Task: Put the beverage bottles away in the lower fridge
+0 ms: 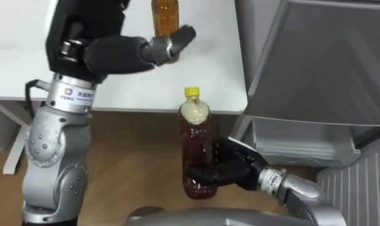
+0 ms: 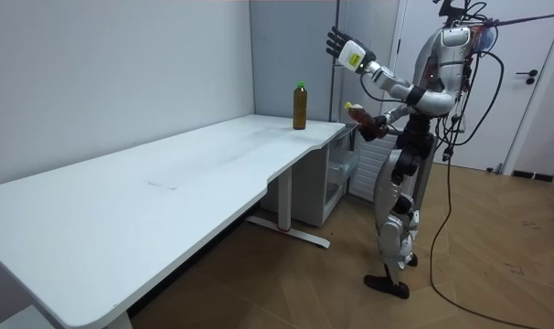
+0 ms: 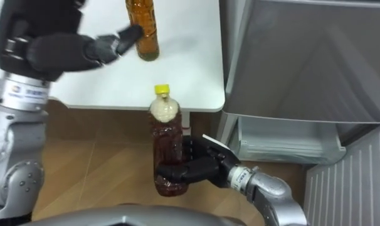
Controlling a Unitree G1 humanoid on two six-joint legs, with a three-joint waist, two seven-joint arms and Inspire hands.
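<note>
The yellow-capped bottle (image 1: 198,147) is off the table, gripped low on its body by the right hand (image 1: 232,171), just in front of the robot's chest and over the wooden floor (image 1: 127,147). It is tilted, its cap leaning toward the table. It is clear ribbed plastic filled with brown drink, with a pale whitish band in the rounded neck under the cap. The dark fingers (image 1: 202,174) curl round its lower part from the right, the thumb across its front, and the forearm comes in from the lower right.

The left hand (image 1: 160,50) is lifted high on a bent arm, its fingers straight and spread, holding nothing. In the room view it hangs well above the table's far end.

A green-capped bottle (image 2: 300,105), slim and amber, stands upright on the white table (image 1: 115,88) near its far right corner. The tabletop is smooth with a rounded corner. To the right is the fridge (image 1: 315,69), grey and flat-fronted, with a pale shelf (image 1: 300,143) showing low down. The robot stands in front of the table end and fridge.
</note>
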